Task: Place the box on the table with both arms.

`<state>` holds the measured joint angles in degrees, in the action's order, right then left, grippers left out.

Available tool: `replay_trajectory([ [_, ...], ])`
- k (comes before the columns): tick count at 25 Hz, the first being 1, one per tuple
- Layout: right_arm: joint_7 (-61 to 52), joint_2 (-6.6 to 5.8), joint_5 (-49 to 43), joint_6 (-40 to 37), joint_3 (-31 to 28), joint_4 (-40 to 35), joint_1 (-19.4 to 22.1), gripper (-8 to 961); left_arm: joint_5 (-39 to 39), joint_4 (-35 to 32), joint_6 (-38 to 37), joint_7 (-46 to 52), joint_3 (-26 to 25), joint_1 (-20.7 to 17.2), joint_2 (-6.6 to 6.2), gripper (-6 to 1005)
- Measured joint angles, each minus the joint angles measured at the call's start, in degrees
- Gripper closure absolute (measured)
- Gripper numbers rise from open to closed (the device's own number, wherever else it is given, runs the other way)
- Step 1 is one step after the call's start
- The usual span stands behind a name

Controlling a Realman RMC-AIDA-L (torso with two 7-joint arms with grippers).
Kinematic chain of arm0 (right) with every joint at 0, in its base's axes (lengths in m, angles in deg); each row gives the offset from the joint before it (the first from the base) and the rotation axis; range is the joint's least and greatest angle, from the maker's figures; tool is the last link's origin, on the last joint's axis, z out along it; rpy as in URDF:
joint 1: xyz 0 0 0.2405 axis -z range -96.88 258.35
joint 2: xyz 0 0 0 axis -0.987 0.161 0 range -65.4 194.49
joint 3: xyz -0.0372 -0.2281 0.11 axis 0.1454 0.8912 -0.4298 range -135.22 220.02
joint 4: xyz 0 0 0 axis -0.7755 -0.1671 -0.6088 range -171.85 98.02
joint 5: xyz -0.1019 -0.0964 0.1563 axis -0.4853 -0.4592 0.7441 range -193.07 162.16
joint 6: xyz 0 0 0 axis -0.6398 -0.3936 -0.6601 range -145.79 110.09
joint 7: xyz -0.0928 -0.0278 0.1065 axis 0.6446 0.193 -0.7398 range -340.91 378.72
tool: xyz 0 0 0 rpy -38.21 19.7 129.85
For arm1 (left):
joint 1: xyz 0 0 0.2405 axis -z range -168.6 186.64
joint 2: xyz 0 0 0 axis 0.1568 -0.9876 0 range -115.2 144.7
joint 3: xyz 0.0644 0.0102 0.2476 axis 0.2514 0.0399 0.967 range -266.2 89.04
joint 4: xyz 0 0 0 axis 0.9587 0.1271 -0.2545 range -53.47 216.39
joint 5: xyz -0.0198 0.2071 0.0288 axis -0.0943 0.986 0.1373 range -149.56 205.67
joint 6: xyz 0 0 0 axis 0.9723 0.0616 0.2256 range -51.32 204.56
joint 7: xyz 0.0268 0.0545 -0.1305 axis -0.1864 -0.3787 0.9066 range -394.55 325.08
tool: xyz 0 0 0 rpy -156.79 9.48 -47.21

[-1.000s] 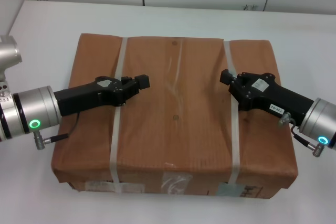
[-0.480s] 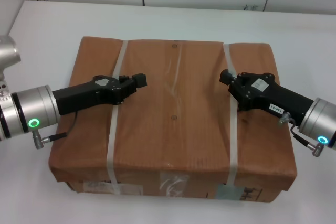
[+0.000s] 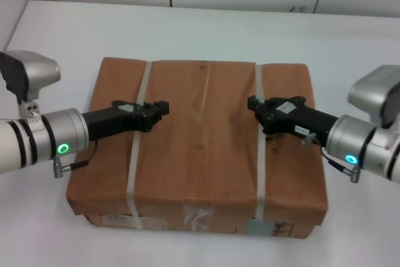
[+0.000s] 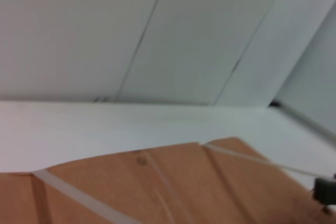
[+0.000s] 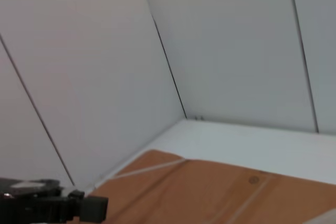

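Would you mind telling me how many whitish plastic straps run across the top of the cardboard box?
2. One strap crosses the box toward the robot's left, passing under the left tool; the other strap crosses toward the right, under the right tool.

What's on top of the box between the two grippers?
In the head view, only bare box top with its clear tape seam lies between the left gripper and right gripper.
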<state>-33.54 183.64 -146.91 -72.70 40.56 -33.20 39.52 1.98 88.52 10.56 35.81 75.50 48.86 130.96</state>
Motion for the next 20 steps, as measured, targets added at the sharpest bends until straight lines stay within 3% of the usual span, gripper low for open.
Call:
replay_trajectory([
  [7,-0.5,0.0,-0.7,7.9,0.1,2.6,-2.1,915,1.8,-2.1,8.4,-1.6,0.0,0.9,0.23,951],
  [20,-4.2,-0.01,-1.0,11.3,0.2,2.6,-2.8,910,1.8,-2.4,10.1,-2.0,-0.1,0.5,0.34,923],
])
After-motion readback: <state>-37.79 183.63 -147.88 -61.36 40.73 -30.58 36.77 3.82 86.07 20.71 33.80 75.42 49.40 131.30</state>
